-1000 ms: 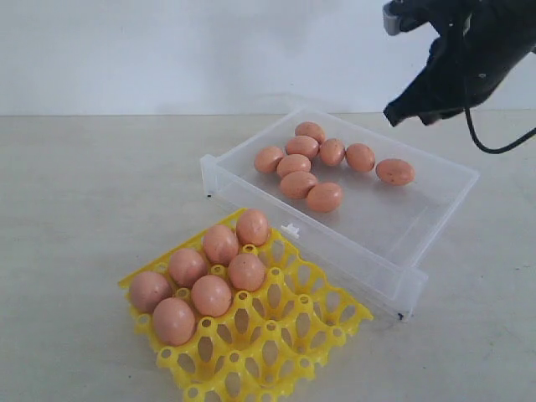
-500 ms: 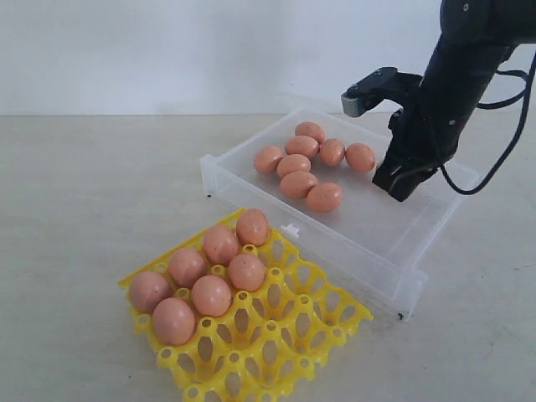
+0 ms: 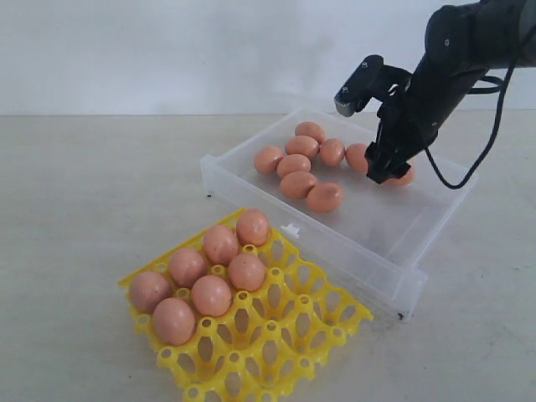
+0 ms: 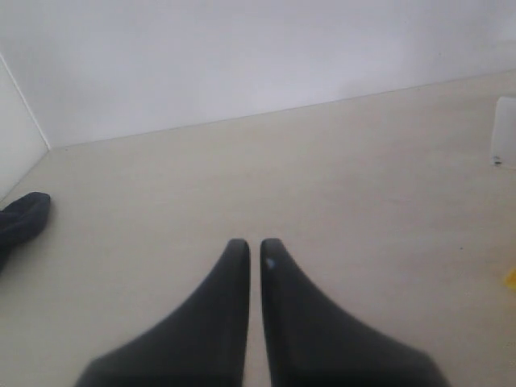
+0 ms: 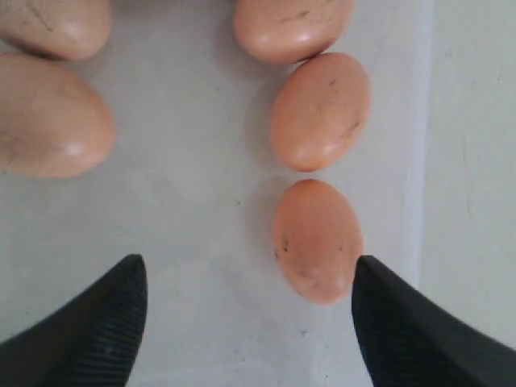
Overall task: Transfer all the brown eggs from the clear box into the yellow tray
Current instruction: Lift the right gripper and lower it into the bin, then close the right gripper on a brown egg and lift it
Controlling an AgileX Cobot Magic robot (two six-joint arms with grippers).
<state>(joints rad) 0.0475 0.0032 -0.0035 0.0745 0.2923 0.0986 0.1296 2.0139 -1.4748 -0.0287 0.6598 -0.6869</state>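
Several brown eggs [image 3: 299, 184] lie clustered in the clear box [image 3: 335, 244], and several more sit in the left cups of the yellow tray [image 3: 285, 327]. My right gripper [image 3: 381, 172] hangs low inside the box at its right end, partly hiding one egg [image 3: 405, 177]. In the right wrist view that gripper [image 5: 247, 266] is open, and a speckled egg [image 5: 317, 239] lies on the box floor close to one finger [image 5: 403, 322], apart from the other. My left gripper [image 4: 254, 242] is shut and empty over bare table; the exterior view does not show it.
The tray stands in front of the box's left corner, on a pale tabletop [image 3: 100, 193] before a white wall. A black cable [image 3: 490, 126] loops off the right arm. In the left wrist view a dark object [image 4: 20, 222] lies at the table's edge.
The right arm came down from above the box's back right corner into the box, and its jaws opened wide beside the speckled egg. Eggs and tray have not moved.
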